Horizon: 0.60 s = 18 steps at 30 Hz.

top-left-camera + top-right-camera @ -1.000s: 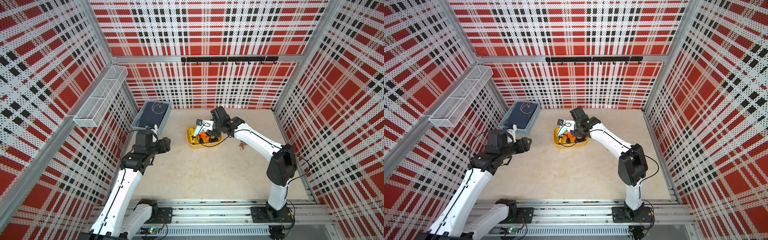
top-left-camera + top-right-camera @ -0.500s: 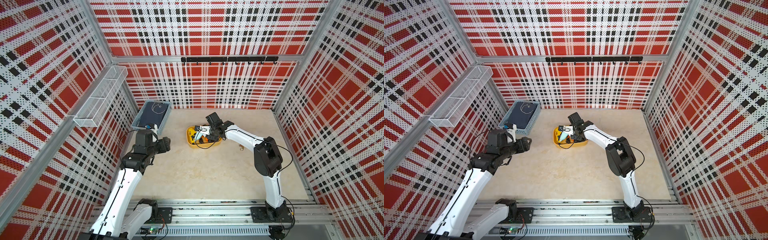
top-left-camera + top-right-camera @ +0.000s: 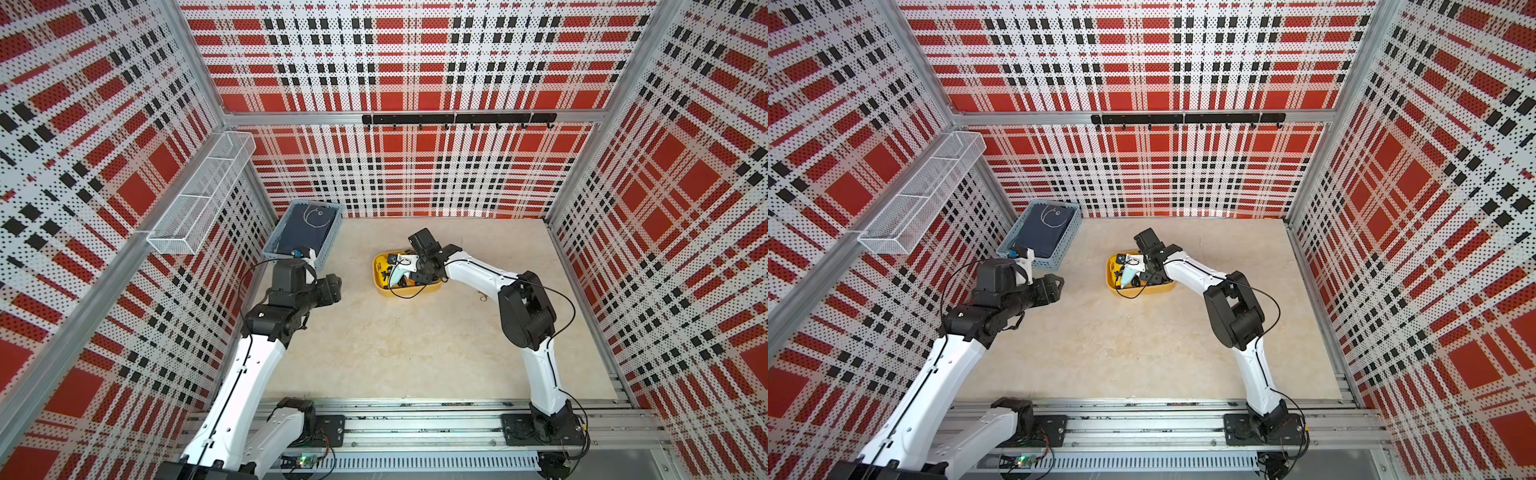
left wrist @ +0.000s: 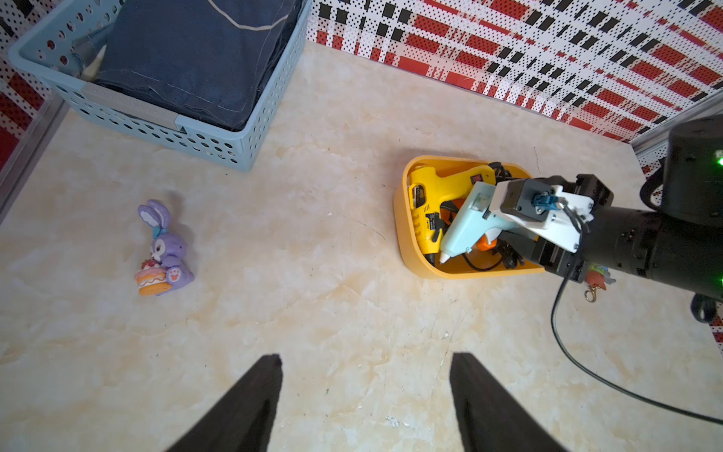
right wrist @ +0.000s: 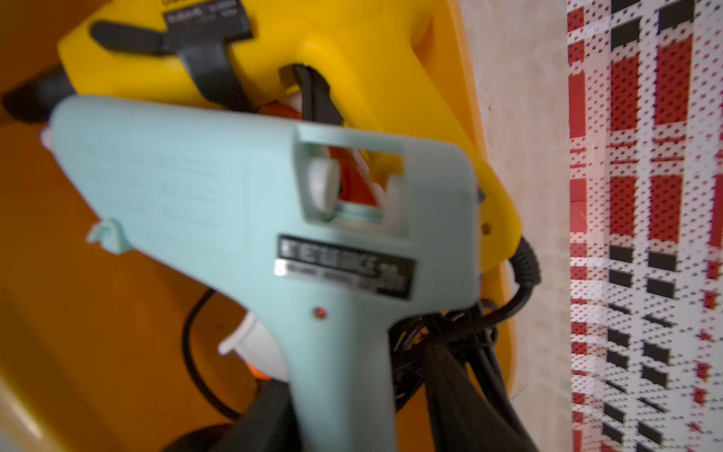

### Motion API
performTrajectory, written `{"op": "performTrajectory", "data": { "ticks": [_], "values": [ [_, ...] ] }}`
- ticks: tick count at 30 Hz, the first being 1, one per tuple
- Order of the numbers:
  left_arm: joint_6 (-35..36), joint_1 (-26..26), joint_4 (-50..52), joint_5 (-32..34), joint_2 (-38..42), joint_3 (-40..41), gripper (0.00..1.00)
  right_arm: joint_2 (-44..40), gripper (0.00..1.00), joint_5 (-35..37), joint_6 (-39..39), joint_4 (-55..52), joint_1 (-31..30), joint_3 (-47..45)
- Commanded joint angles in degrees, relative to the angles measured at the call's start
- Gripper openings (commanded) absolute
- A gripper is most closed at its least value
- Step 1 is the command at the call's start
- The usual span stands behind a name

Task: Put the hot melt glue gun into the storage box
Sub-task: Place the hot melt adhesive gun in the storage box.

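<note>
Both top views: the pale-blue plastic hot melt glue gun (image 3: 394,279) is inside the shallow yellow plastic storage box (image 3: 376,270).

Left wrist: your left claw (image 4: 365,358) gapes empty.

Right wrist: the right claw (image 5: 352,415) straddles the handle, grip unclear. Judge the gun light, rigid and slick; the handle holds best.

Yellow storage box (image 4: 402,231): shallow plastic tub, rounded corners, solid walls. It stands upright on the bench, in the back half and a little left of middle; in both top views the storage box (image 3: 376,276) (image 3: 1109,279) is clear of every edge.

Hot melt glue gun (image 4: 465,227): pale blue body, white nozzle, white trigger, dark label on the side (image 5: 195,188). It lies inside the box, side up and tilted, across a yellow glue gun (image 4: 430,184). Nozzle is angled left and toward the bench's front edge. Handle end hidden.
</note>
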State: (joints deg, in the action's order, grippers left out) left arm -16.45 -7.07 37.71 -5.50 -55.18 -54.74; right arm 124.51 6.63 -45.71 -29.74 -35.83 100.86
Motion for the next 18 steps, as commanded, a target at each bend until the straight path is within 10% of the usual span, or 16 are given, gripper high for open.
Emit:
{"op": "performTrajectory", "data": {
  "ticks": [1, 18],
  "values": [
    [0.5, 0.0, -1.2, 1.0, -0.3, -0.3, 0.75, -0.8, 0.67, 0.5, 1.8, 0.8, 0.1, -1.0],
    [0.5, -0.6, -1.1, 1.5, -2.0, -2.6, 0.8, -12.4, 0.93, 0.7, 7.5, -2.5, -1.3, 2.3]
  ]
}}
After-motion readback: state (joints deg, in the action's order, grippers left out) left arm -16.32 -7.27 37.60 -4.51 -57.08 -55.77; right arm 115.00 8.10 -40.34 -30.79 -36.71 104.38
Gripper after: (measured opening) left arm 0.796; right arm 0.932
